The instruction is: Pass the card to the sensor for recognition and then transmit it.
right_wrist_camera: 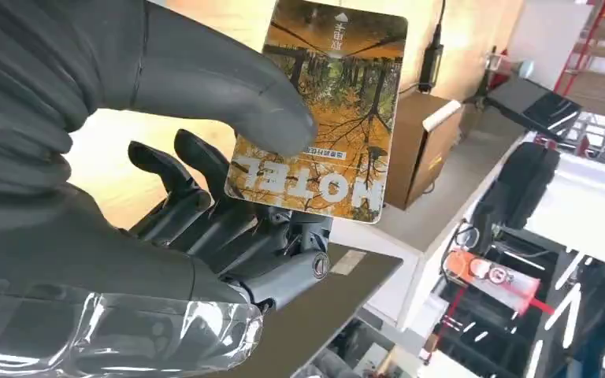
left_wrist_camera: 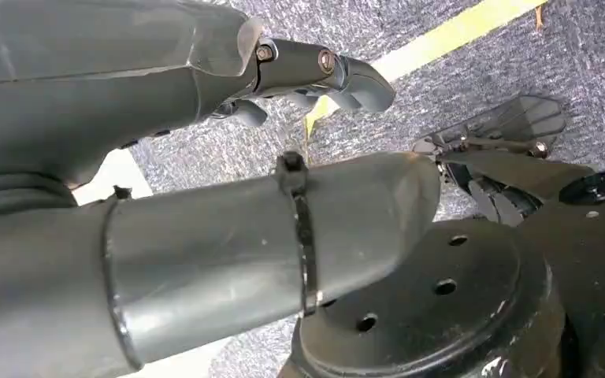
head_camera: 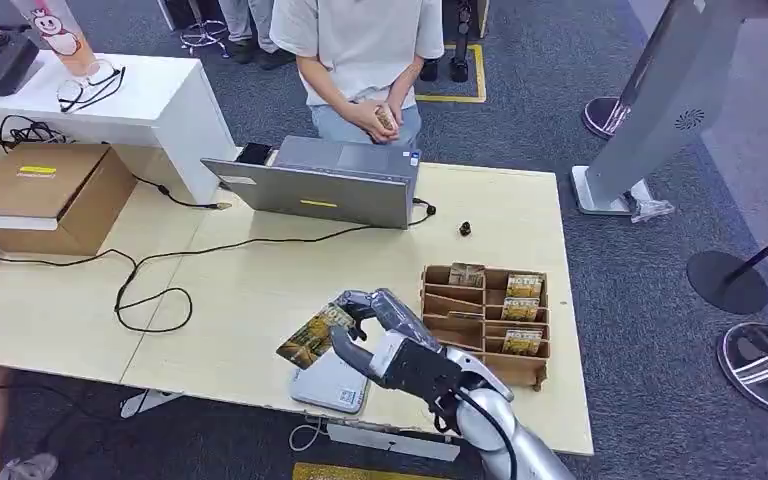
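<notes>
The robot's right hand [head_camera: 385,335] pinches a glossy autumn-forest hotel card [head_camera: 315,335] between thumb and fingers, holding it above the flat grey card reader [head_camera: 328,385] at the near edge of the pale wooden bench [head_camera: 260,280]. To read well, I judge the card should come down flat over the reader. The left hand [left_wrist_camera: 315,75] hangs over the carpet, fingers open on nothing. Beyond, a slotted wooden card rack [head_camera: 485,320] crowds the right; a black cable [head_camera: 150,275] and grey laptop [head_camera: 320,185] lie farther, before a waiting person [head_camera: 360,60].
</notes>
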